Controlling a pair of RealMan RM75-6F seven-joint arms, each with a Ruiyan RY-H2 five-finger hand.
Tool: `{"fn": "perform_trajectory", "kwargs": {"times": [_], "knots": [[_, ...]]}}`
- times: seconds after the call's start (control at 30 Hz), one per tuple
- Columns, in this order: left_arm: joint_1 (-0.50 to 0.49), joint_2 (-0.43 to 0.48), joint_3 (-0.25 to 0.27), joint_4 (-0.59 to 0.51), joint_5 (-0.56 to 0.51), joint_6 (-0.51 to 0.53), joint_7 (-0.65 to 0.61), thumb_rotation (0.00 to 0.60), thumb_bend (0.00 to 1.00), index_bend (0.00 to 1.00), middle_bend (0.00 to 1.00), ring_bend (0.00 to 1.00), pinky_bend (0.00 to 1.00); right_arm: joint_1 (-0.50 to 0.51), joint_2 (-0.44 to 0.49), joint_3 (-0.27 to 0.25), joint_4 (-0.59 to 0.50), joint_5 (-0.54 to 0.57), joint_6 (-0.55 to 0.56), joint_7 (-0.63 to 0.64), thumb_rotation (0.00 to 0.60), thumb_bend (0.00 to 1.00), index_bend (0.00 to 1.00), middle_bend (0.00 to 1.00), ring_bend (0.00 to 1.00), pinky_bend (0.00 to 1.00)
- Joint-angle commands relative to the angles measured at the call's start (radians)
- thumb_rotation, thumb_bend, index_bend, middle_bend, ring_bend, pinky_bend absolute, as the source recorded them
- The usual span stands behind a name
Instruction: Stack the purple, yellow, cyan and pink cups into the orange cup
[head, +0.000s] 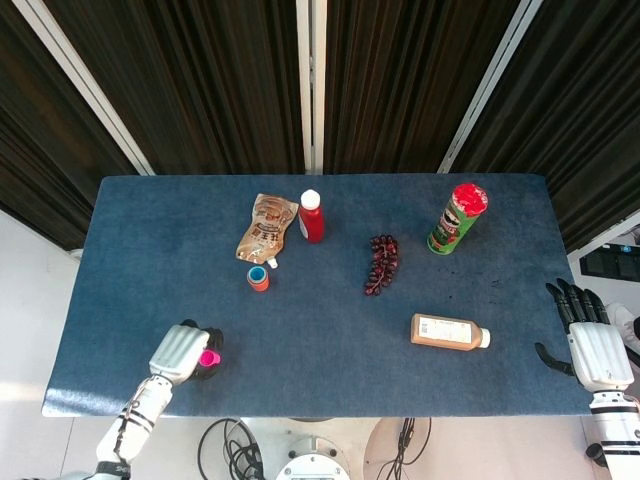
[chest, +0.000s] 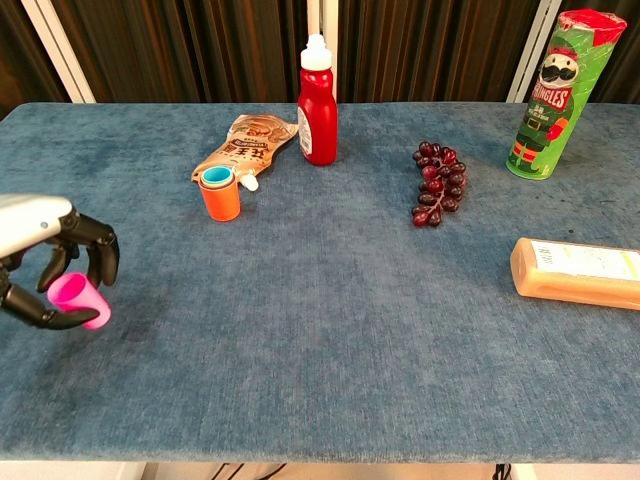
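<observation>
My left hand (chest: 40, 262) (head: 181, 351) grips the pink cup (chest: 80, 299) (head: 209, 358) near the table's front left corner, tilted and just above the cloth. The orange cup (chest: 221, 198) (head: 259, 280) stands upright left of centre, with a cyan cup (chest: 216, 177) nested inside it. No purple or yellow cup shows on its own. My right hand (head: 592, 337) hangs off the table's right edge with fingers apart and nothing in it; the chest view does not show it.
A brown snack pouch (chest: 248, 142) lies flat and a red ketchup bottle (chest: 318, 103) stands behind the orange cup. Dark grapes (chest: 438, 183) lie at centre, a green chips can (chest: 547, 95) at the back right, an orange-brown bottle (chest: 577, 272) on its side at the right.
</observation>
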Motion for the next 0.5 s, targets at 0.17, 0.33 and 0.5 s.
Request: {"fn": "perform_trajectory", "kwargs": {"times": [0.17,0.33,0.5], "knots": [[-0.102,0.104,-0.124,-0.099,-0.138,-0.098,0.019,0.600,0.29,0.49,0.53,0.64,0.33,-0.004,0.001,0.001,-0.001,-0.003,0.009,0.005,0.600,0.22,0.00,0.00,0.00,0.00],[-0.229,0.164,-0.245,-0.118,-0.331,-0.197,0.044,0.600,0.29,0.49,0.53,0.64,0.33,-0.004,0.003,-0.005,0.002,-0.010,0.005,0.009,0.600,0.22,0.00,0.00,0.00,0.00],[-0.366,0.168,-0.317,-0.057,-0.527,-0.276,0.067,0.600,0.29,0.49,0.53,0.64,0.33,-0.003,0.004,-0.004,0.008,-0.008,0.003,0.015,0.600,0.22,0.00,0.00,0.00,0.00]]}}
